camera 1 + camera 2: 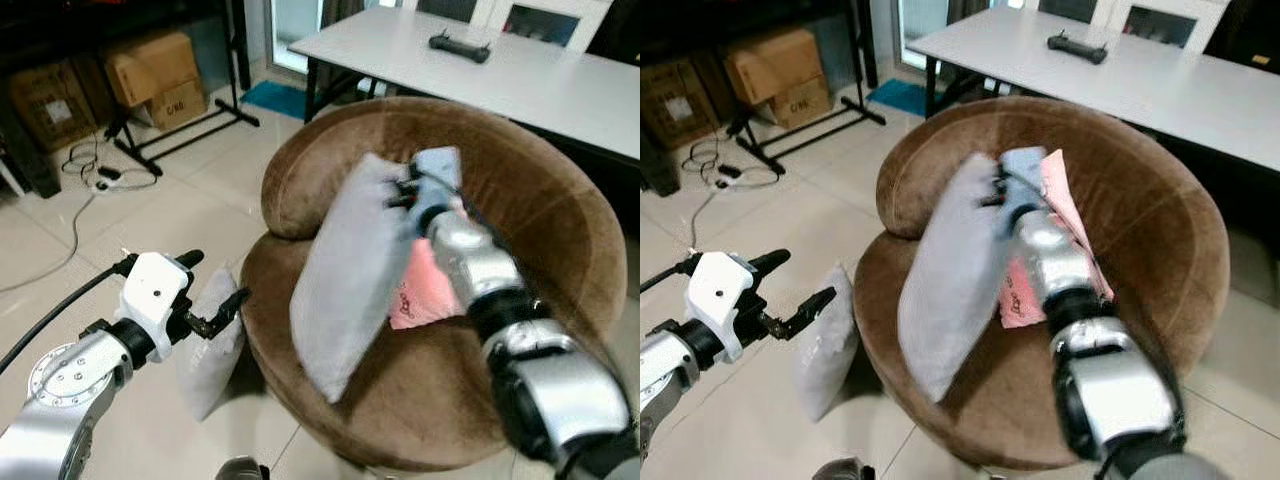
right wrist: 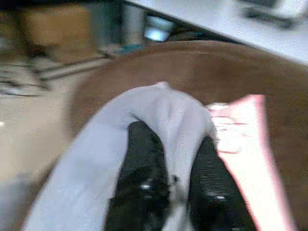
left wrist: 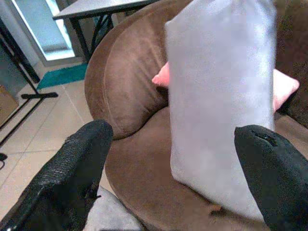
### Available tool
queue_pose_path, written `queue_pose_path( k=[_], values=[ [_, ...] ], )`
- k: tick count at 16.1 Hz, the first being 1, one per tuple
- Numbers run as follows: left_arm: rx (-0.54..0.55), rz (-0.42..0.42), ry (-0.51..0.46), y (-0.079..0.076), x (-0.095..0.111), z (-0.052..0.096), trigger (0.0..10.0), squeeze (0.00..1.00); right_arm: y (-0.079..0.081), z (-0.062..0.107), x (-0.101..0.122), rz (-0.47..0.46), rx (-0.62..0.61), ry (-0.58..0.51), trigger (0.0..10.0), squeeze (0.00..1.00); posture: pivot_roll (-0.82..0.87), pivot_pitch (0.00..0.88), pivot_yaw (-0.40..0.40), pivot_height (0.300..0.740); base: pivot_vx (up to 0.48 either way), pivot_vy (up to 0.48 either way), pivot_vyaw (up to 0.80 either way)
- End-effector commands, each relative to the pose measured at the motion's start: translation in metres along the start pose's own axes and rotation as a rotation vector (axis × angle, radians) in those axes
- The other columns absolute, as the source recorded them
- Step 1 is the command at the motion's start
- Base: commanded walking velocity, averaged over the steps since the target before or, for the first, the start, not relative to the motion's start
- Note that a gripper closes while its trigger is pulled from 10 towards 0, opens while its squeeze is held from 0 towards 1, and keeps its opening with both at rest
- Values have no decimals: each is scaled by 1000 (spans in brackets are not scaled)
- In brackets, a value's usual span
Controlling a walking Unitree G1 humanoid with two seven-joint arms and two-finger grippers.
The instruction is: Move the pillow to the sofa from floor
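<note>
Two pillows are in play: a grey pillow standing tilted on the seat of the round brown sofa, and a second grey pillow propped on the tiled floor against the sofa's front. The right gripper is pinched shut on the upper edge of the standing pillow, fabric bunched between its two black fingers, and the pillow hangs down from there to the seat cushion. Just behind that gripper, against the sofa's back, a pink cushion leans, partly covered by the silver arm. The left gripper hovers over the floor with its fingers spread wide and nothing between them; the floor pillow sits right below and beside it, the sofa's front edge just ahead. Beyond the sofa stands a white table with a dark controller on it. Off to the left gripper's far side, cardboard boxes sit by a black stand.
</note>
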State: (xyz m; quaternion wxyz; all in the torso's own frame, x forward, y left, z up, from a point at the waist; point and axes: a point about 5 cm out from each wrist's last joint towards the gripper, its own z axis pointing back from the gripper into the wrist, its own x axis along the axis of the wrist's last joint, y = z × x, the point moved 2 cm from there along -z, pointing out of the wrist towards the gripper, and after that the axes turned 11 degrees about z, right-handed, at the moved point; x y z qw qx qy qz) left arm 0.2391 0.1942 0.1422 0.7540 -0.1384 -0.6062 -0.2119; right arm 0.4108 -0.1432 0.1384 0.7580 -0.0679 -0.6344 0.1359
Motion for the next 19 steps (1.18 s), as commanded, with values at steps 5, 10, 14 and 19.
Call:
queue_pose_path(
  k=[5,10,14,19],
  values=[
    [71,-7,-48,2,5,0,10000,0,-45,-1,23,93,-189,-145,10000,1000,126,0,-76,740,0,0,0],
    [300,-16,-97,8,-1,-2,10000,0,-39,19,5,-124,-38,-255,10000,1000,103,0,-73,740,0,0,0],
    [377,-40,-113,10,0,-1,10000,0,3,71,-17,-114,108,-233,10000,0,88,0,-82,740,0,228,0],
    [410,-55,-115,10,1,1,10000,0,32,105,-31,-211,147,-126,10000,0,74,0,-83,740,0,404,0]
  ],
)
